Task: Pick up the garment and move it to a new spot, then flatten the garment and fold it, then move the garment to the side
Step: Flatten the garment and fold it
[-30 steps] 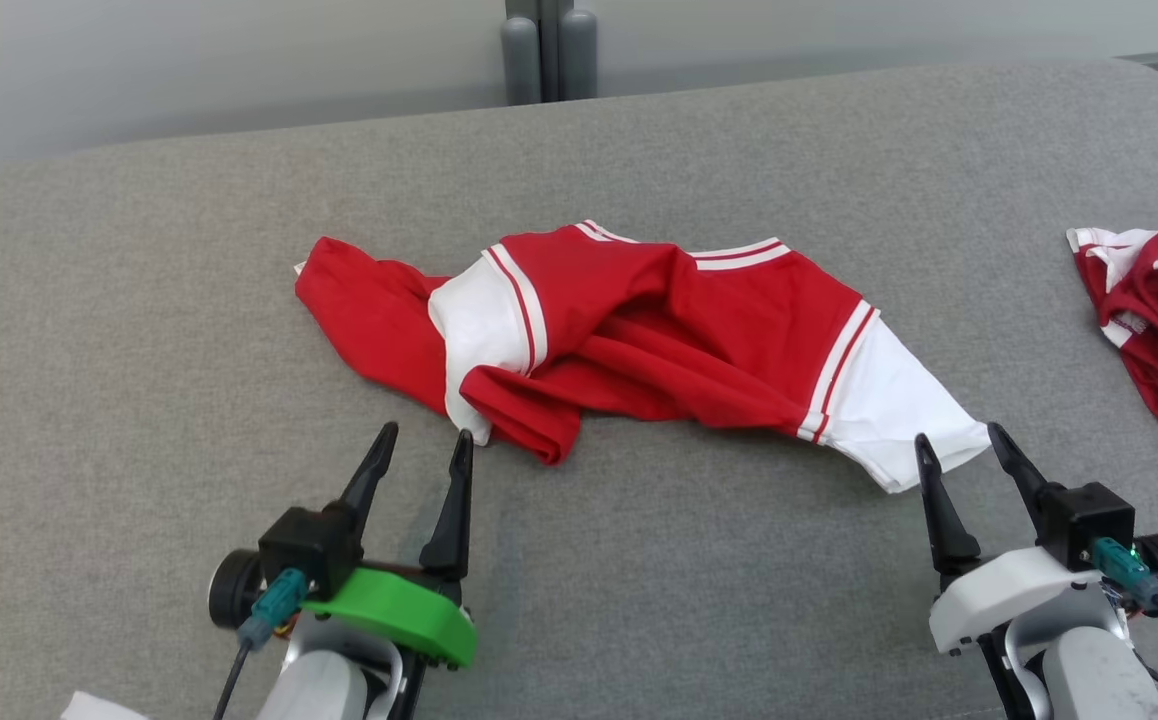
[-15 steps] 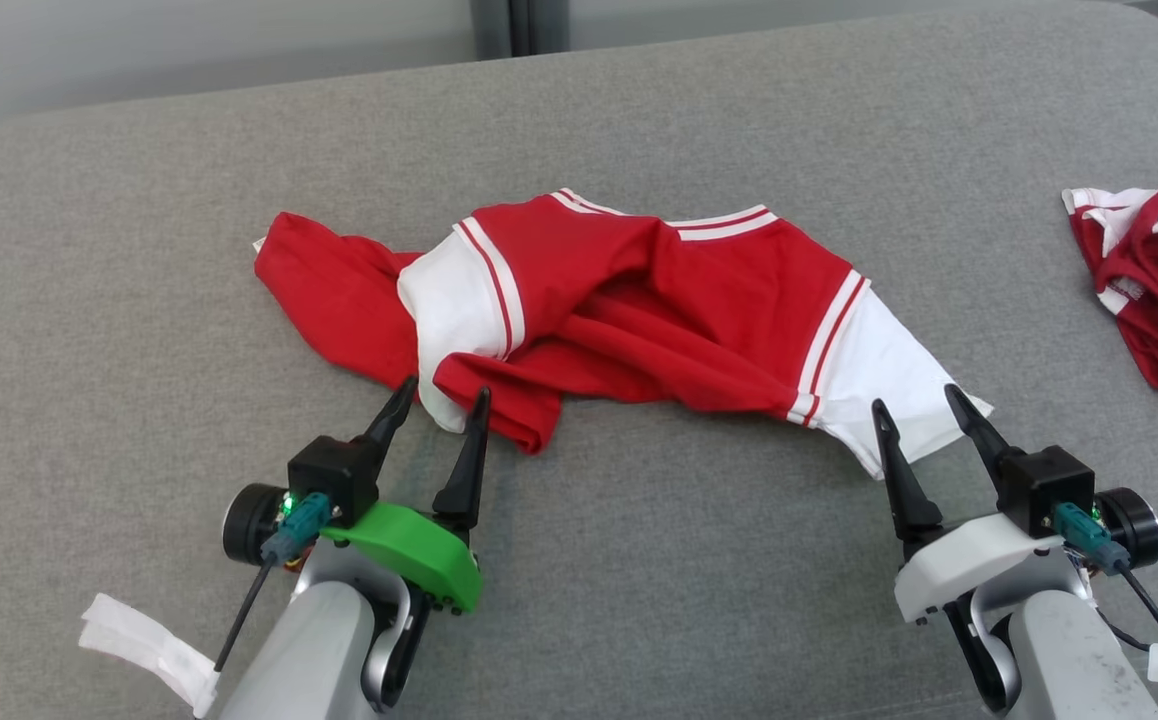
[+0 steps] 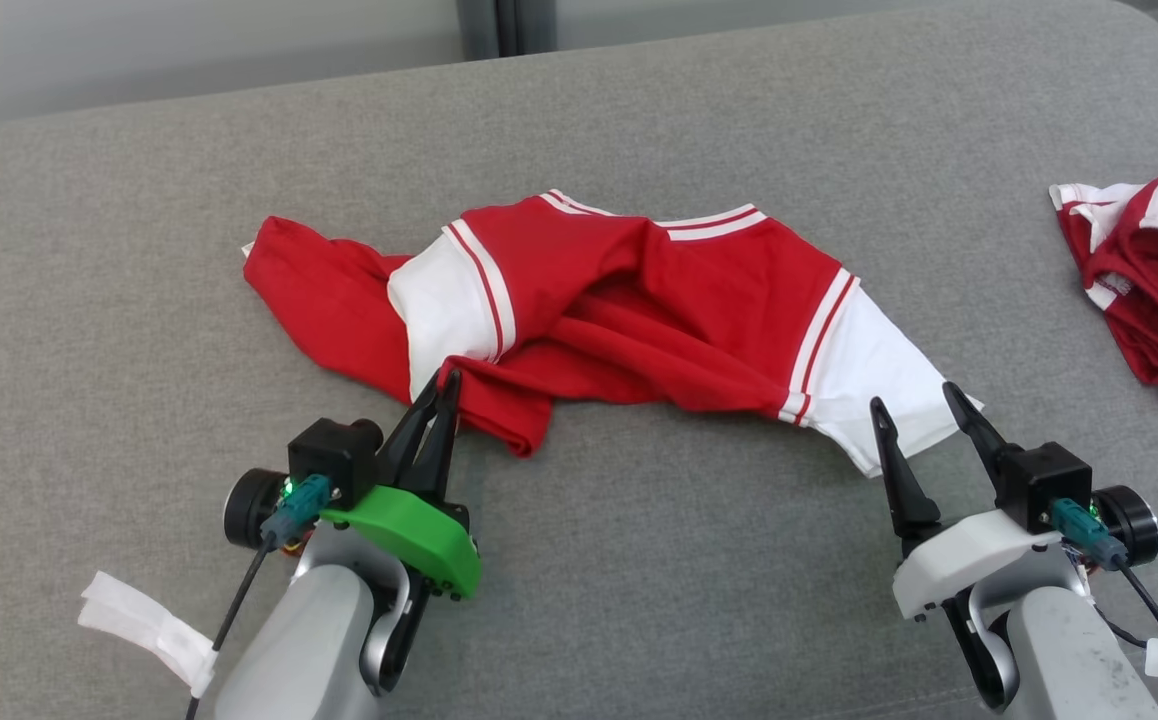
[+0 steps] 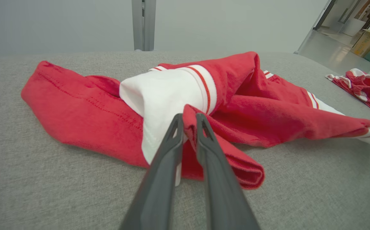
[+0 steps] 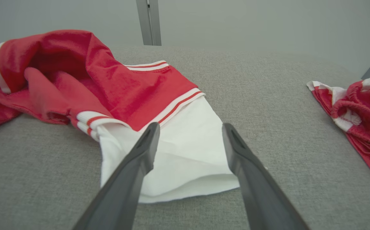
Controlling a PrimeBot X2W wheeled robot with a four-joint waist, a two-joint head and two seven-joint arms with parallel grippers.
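The garment [image 3: 639, 300], a red jersey T-shirt with white sleeves and striped trim, lies crumpled across the middle of the grey surface; its lettering is hidden. At its near left fold my left gripper [image 3: 444, 382] is shut on the garment [image 4: 255, 105], pinching red cloth beside the white left sleeve [image 4: 162, 92]. My right gripper [image 3: 914, 402] stands open, its fingers to either side of the white right sleeve [image 3: 879, 380] at that sleeve's free end. In the right wrist view that gripper [image 5: 189, 127] hangs just over the sleeve [image 5: 188, 150].
A smaller red cloth lump with white striped edges [image 3: 1154, 280] lies at the far right of the grey cushion [image 3: 639, 560]. A white scrap [image 3: 144, 625] sits by my left forearm. A grey post [image 3: 489, 25] stands behind the cushion's far edge.
My left gripper moved forward onto the garment's near fold and shut on it. The right gripper crept forward to the white sleeve and stays open. The head camera tilted, shifting the picture.
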